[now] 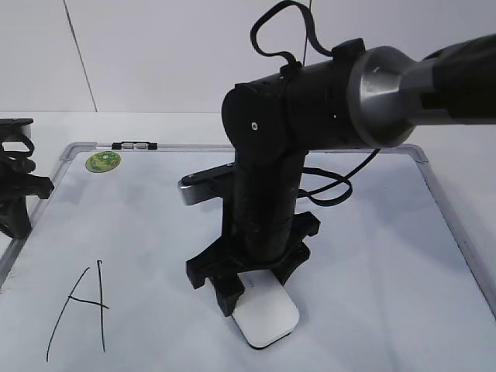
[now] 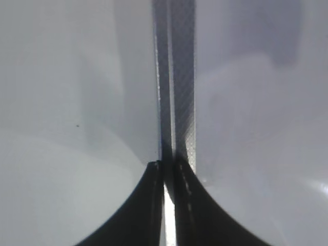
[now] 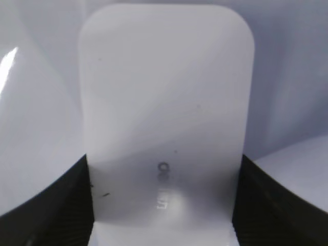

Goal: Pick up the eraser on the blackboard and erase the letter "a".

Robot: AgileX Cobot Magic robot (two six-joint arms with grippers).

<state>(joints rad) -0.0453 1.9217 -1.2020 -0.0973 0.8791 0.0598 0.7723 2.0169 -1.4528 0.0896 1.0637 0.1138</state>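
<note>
The white eraser [image 1: 267,314] lies flat on the blackboard [image 1: 372,248] near its front middle. My right gripper [image 1: 260,287] reaches down from the right, and its two black fingers press against the eraser's long sides. In the right wrist view the eraser [image 3: 164,102] fills the space between the fingers of the right gripper [image 3: 163,205], grey logo up. My left gripper [image 1: 15,209] rests at the board's left edge; in the left wrist view the left gripper [image 2: 166,169] is shut and empty over the frame [image 2: 177,77]. The lowercase "a" is not in view.
A tall capital "A" [image 1: 81,310] is drawn at the board's front left. A green round sticker [image 1: 102,161] sits in the far left corner. A small black clip [image 1: 134,145] sits on the far frame. The right arm's body hides the board's middle.
</note>
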